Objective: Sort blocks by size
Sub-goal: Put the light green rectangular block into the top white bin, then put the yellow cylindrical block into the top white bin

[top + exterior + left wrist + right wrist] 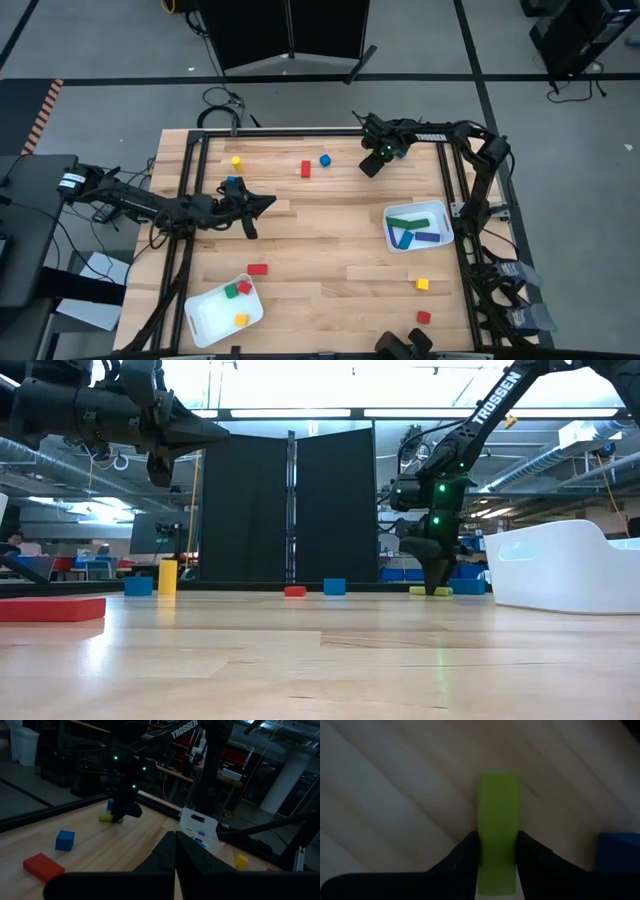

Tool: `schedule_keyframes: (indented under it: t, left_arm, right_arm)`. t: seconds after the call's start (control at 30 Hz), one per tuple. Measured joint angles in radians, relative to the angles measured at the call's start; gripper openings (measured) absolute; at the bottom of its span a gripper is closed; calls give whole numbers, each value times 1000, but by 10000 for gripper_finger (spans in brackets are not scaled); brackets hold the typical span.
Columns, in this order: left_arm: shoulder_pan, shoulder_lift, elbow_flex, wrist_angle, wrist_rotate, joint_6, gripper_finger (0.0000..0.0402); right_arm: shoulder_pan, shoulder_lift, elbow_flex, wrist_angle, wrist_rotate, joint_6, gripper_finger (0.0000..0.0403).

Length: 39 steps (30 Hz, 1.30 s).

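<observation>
The right hand [371,166] is down at the far side of the tabletop [330,230], its two fingers [465,851] closed in against the sides of a yellow-green bar [498,820] that lies flat on the wood; in the low view that bar [430,591] shows at the foot of the hand, resting on the surface. A blue block [619,851] sits just beside it in the right wrist view. The left hand [268,202] hangs above the tabletop on the left half, well apart from the right one, its fingers [172,857] pressed together with nothing between them. The other blocks are scattered: a yellow cylinder [236,160], a red block [306,169] and a blue cube [325,159] near the far edge, a flat red bar [258,269] near the middle left, and a small yellow cube [422,284] and a small red cube [424,317] toward the near right. A white tray on the right [445,238] holds two green bars, a blue bar and two purple-blue bars [404,238], while a white tray at the near left [205,315] holds small green [231,291], red [244,287] and yellow [241,320] cubes.
</observation>
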Motion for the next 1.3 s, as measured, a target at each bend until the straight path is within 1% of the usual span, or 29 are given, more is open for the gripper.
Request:
schedule_keyframes:
  t: [0.07,0.13,0.27,0.37,0.43,0.53,0.6,0.67,0.73,0.9,1.0,1.07,1.1,1.17,1.3]
  left_arm:
    - [0,0,0,0,0,0,11]
    - [0,0,0,0,0,-3,10]
    - [0,0,0,-1,0,-4,11]
    - [0,0,0,-1,0,-15,10]
    - [0,0,0,-4,0,-27,11]
    - [0,0,0,-24,0,-46,11]
    - [0,0,0,-31,0,-51,11]
    - [0,0,0,-32,0,-51,11]
    - [0,0,0,-34,0,-52,11]
    - [2,0,0,-34,0,-51,11]
    - [14,0,0,-34,0,-51,10]
    - [24,0,0,-34,0,-53,11]
    - [28,0,0,-34,0,-65,11]
    - [38,0,0,-40,0,-97,11]
    - [42,0,0,-59,0,-131,14]
  right_arm:
    - [3,-4,-1,-1,-32,-10,110]
    - [17,-16,-2,11,-42,-21,110]
    - [85,-70,-11,50,-71,-34,110]
    - [152,-162,-6,60,-85,-46,110]
    - [207,-222,-7,23,-103,-72,110]
    - [322,-339,-10,-18,-134,-167,110]
    - [409,-431,-37,-49,-152,-231,110]
    - [489,-513,-80,-99,-145,-220,110]
    - [554,-602,-131,-165,-114,-136,110]
    - [704,-832,-304,-303,49,198,110]
    - [766,-952,-406,-317,124,403,110]
    - [788,-1005,-470,-324,133,520,115]
    - [796,-1023,-495,-323,137,563,126]
    - [807,-1050,-534,-320,147,622,160]
    - [817,-1057,-564,-319,171,643,245]
